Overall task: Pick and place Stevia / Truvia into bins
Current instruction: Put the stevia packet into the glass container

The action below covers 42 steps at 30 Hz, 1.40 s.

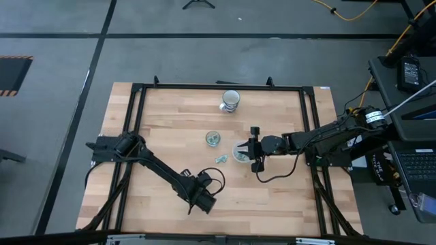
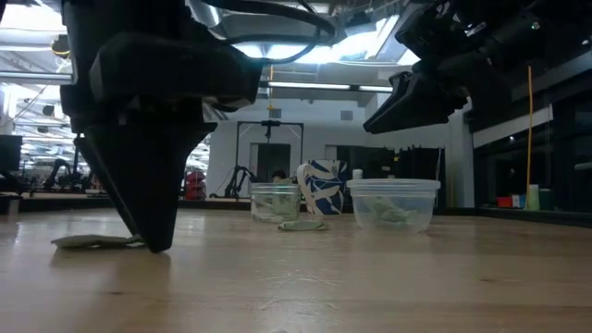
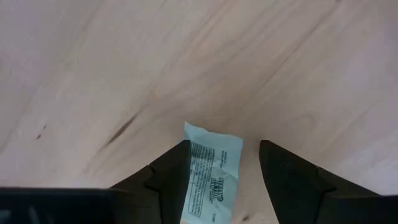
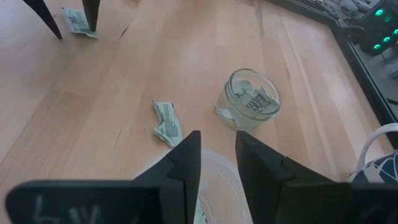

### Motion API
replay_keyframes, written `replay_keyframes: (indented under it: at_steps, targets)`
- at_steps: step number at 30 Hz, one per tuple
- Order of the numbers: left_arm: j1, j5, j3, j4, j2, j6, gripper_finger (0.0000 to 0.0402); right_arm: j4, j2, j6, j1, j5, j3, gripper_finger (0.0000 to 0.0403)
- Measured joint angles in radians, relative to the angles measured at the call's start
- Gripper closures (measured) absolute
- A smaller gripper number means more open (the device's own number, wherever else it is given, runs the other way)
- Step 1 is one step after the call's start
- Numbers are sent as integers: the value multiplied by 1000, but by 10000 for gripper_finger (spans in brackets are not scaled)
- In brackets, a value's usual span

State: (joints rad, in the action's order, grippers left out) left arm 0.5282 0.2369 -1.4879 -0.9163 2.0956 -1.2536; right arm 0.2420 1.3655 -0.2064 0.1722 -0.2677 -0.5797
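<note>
My left gripper [image 1: 204, 202] is near the table's near edge, pointing down and open. One light green packet [image 3: 211, 177] lies flat on the wood between its fingertips. In the low view the tips [image 2: 153, 242] reach the tabletop beside that packet [image 2: 88, 242]. My right gripper [image 4: 217, 146] hovers open over the white plastic cup [image 4: 211, 186], with nothing between its fingers. That cup [image 2: 393, 205] holds packets. The clear glass [image 4: 249, 102] also holds packets. Another crumpled packet [image 4: 166, 121] lies on the table beside the cups.
A white mug with blue bands [image 1: 231, 100] stands toward the far edge, behind the cups. A black frame [image 1: 136, 122] runs around the tabletop. A cable loops near the left wrist [image 1: 216, 178]. Bare wood lies left of the cups.
</note>
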Motion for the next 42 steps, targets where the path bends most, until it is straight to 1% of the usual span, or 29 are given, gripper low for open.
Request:
replay_keyframes:
  at_steps: [4, 7, 15, 20, 25, 31, 36, 39, 42]
  targets:
    - [0, -1, 0, 0, 4, 26, 219, 0, 0, 0, 0, 0, 0, 298]
    - [-1, -17, -2, 1, 8, 41, 230, 0, 0, 0, 0, 0, 0, 298]
    - [0, -27, -3, 7, 13, 44, 289, 0, 0, 0, 0, 0, 0, 298]
    - [-1, -50, -3, 8, 13, 45, 327, 0, 0, 0, 0, 0, 0, 298]
    - [-1, -64, -3, 3, 13, 54, 357, 0, 0, 0, 0, 0, 0, 298]
    - [0, -111, -11, -4, 12, 158, 394, 0, 0, 0, 0, 0, 0, 298]
    - [7, -145, -43, -9, 18, 319, 398, 0, 0, 0, 0, 0, 0, 298]
    - [19, -134, -48, -14, 10, 383, 399, 0, 0, 0, 0, 1, 0, 298]
    - [34, -92, -48, -49, -14, 378, 399, -1, 0, 0, 0, 1, 0, 298]
